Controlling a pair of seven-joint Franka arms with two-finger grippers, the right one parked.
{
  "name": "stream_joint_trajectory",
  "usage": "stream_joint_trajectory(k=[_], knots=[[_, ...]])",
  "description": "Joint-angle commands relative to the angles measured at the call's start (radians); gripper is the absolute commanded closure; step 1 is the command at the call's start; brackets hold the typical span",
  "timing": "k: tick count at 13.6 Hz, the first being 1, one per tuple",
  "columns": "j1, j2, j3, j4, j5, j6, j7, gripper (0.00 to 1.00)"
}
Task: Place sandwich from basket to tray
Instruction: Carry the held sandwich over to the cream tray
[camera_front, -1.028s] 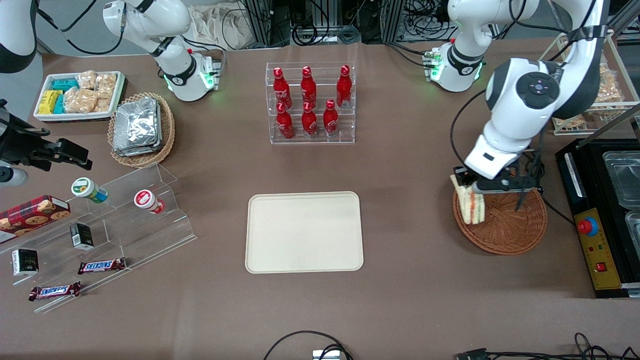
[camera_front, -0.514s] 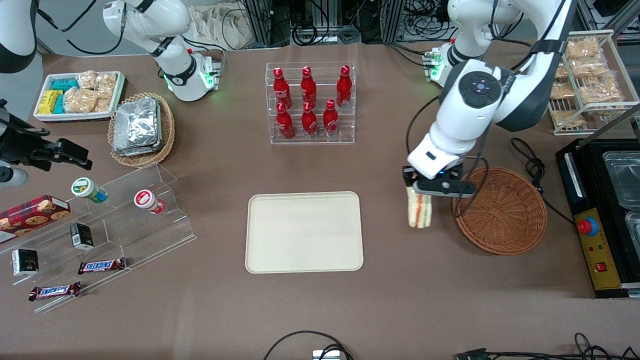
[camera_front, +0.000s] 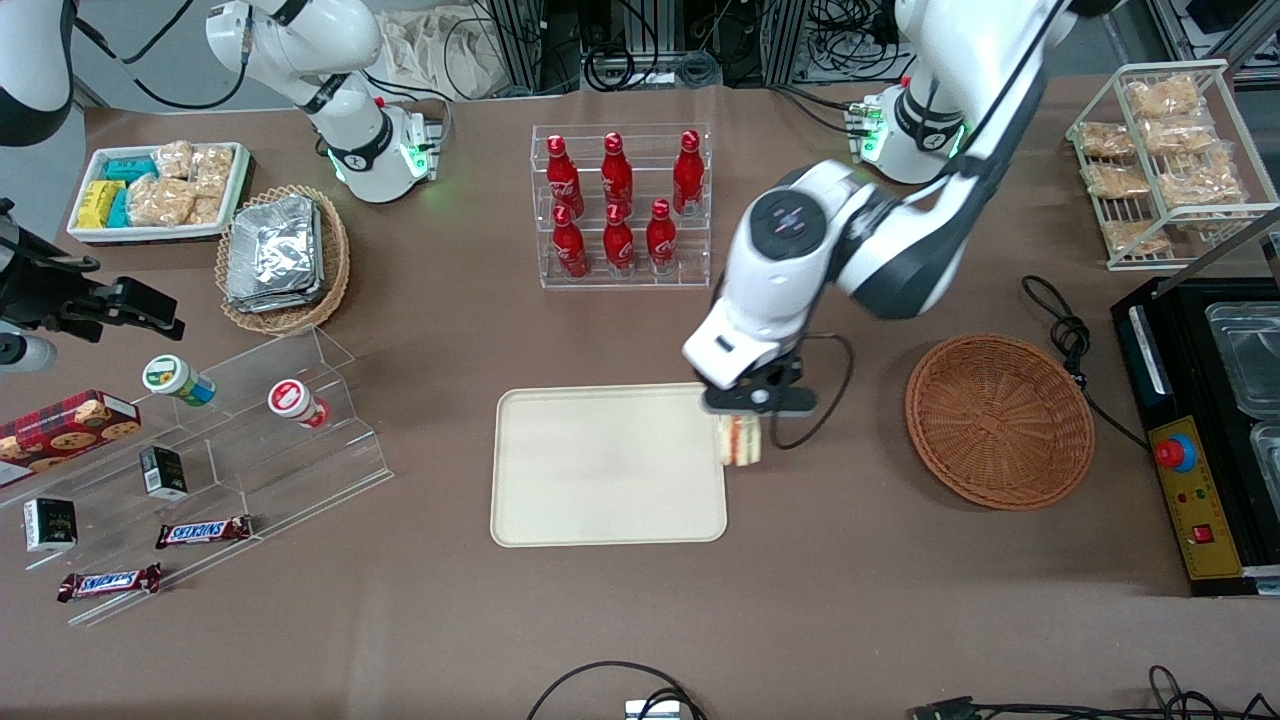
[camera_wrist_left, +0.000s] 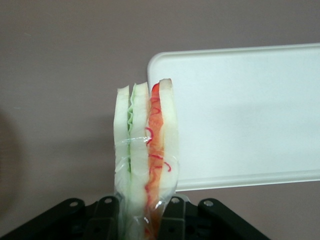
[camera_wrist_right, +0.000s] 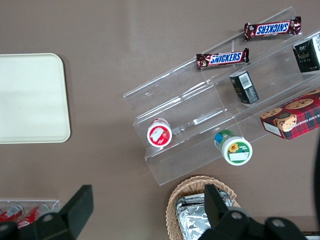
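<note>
My left gripper (camera_front: 742, 412) hangs in the air over the tray's edge nearest the basket, shut on the sandwich (camera_front: 741, 442). The sandwich (camera_wrist_left: 146, 150) is a plastic-wrapped wedge of white bread with green and red-orange filling, held upright between the black fingers (camera_wrist_left: 106, 215). Its lower part overlaps the rim of the cream-white tray (camera_front: 560, 470), which lies flat on the brown table and holds nothing; its corner (camera_wrist_left: 240, 115) shows beside the sandwich. The reddish-brown wicker basket (camera_front: 1000, 420) sits toward the working arm's end, with nothing in it.
An acrylic rack of red bottles (camera_front: 620, 205) stands farther from the front camera than the tray. A black cable (camera_front: 1065, 330) lies by the basket, with a black control box (camera_front: 1190, 480) beside it. Clear acrylic steps with snacks (camera_front: 200, 450) sit toward the parked arm's end.
My gripper has carried the sandwich out of the basket and sideways across the table, from the basket's rim to the tray's edge. The basket now holds nothing.
</note>
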Motion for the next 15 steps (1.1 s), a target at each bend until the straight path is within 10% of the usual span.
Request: stream_joint_trajectory(k=[1,15], knots=[[-0.054,0.146,0.005,0.154,0.030,-0.042,-0.030,0.95],[-0.134,0.427,0.005,0.305,0.186,0.021,-0.097,0.89]])
